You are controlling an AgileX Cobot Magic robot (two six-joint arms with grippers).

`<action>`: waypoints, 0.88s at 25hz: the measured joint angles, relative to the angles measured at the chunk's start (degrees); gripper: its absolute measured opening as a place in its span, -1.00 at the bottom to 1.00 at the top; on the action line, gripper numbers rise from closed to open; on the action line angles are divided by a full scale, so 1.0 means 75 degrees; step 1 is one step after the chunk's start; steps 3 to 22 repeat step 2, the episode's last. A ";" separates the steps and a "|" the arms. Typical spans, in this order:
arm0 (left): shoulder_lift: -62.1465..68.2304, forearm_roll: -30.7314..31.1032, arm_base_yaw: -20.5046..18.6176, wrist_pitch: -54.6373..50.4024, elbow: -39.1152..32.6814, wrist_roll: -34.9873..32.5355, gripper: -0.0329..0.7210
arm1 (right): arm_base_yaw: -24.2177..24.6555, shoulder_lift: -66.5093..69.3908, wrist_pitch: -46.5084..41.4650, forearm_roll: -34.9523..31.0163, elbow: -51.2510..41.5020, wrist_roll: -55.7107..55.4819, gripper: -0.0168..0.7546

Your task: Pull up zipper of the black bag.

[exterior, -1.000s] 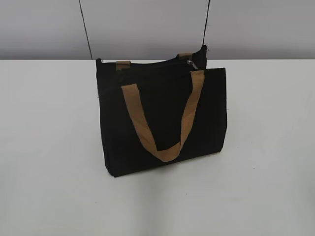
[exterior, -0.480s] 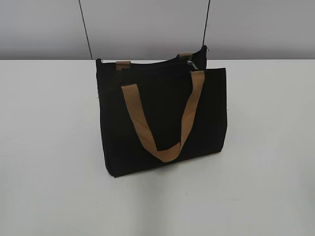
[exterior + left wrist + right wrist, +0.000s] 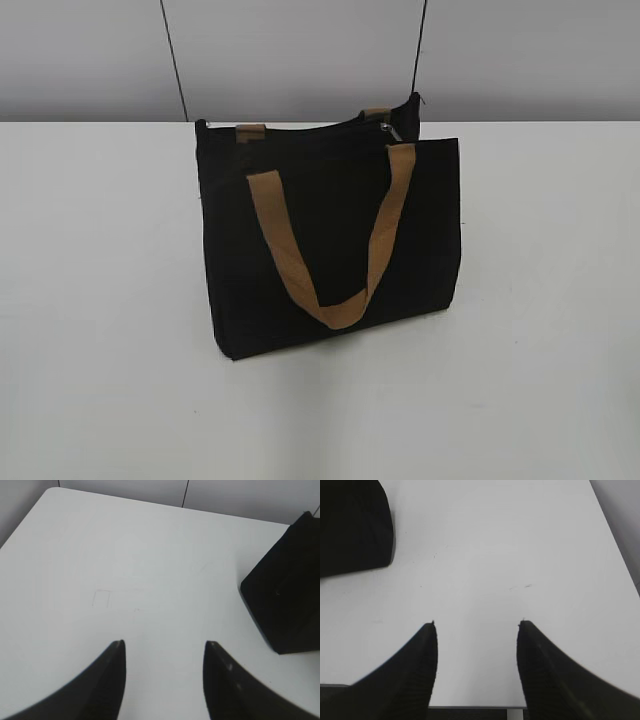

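Note:
The black bag (image 3: 330,240) stands upright in the middle of the white table, with a tan strap handle (image 3: 330,250) hanging down its front. The zipper's silvery pull tab (image 3: 393,130) sits at the right end of the top edge. Neither gripper shows in the exterior view. In the left wrist view my left gripper (image 3: 164,645) is open and empty above bare table, the bag's corner (image 3: 285,595) to its right. In the right wrist view my right gripper (image 3: 476,624) is open and empty, the bag's corner (image 3: 352,525) at upper left.
The white table (image 3: 100,300) spreads round the bag on all sides. A grey wall (image 3: 300,50) with two dark vertical seams stands behind it. The table's near edge (image 3: 470,707) shows under the right gripper.

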State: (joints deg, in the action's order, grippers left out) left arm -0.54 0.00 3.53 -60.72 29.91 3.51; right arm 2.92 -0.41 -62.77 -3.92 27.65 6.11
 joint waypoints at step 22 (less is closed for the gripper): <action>0.0000 0.0000 0.0000 0.0000 0.0000 0.0000 0.10 | 0.0000 0.0000 0.0000 0.0000 0.0000 0.0000 0.08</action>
